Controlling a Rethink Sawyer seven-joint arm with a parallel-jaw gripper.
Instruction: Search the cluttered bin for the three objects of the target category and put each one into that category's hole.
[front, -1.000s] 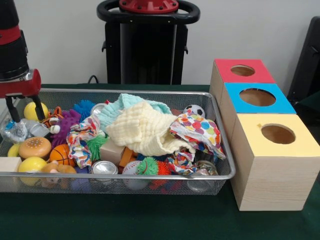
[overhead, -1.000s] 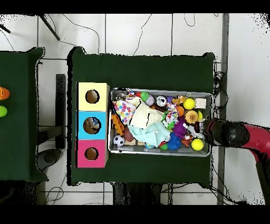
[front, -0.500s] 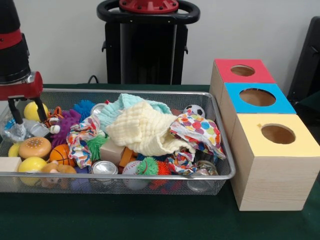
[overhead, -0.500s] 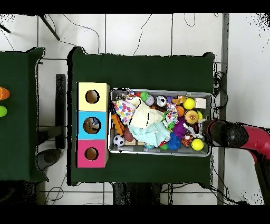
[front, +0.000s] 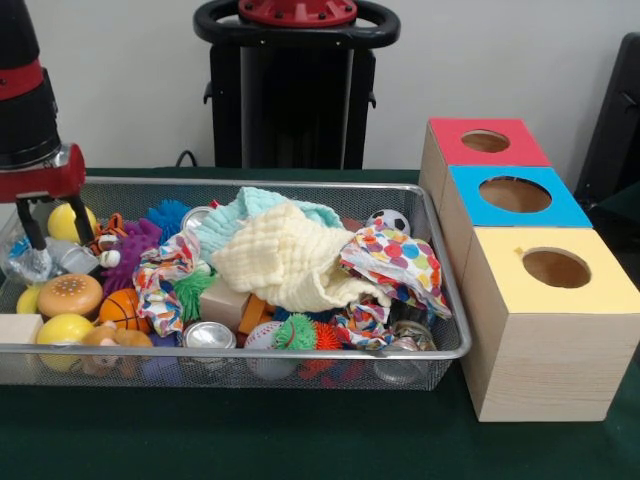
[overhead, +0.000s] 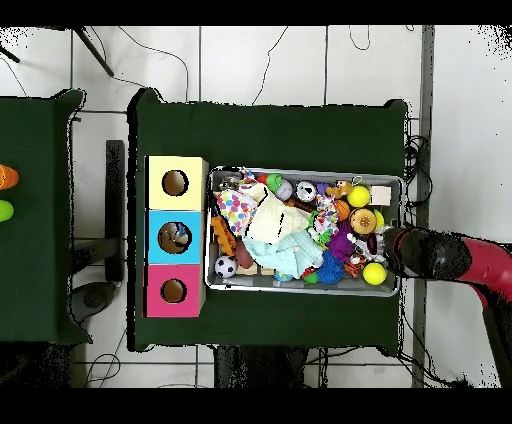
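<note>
Wire bin (front: 440, 330) on the green desk (front: 300, 440) stays crammed with balls, cans and cloths. At its end farthest from the three hole boxes (front: 540, 330), the hand (front: 52, 228) hangs open and empty over crumpled clear plastic (front: 30, 262). Closing here risks snagging that plastic or the yellow ball (front: 68, 220) just behind it instead of a target item.

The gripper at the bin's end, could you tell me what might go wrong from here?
The gripper hangs open over a tight cluster: yellow ball, crinkly clear wrapper, purple spiky toy. It may snag or pinch the wrong item. The yellow cloth and polka-dot cloth cover the bin's middle, possibly hiding targets.
</note>
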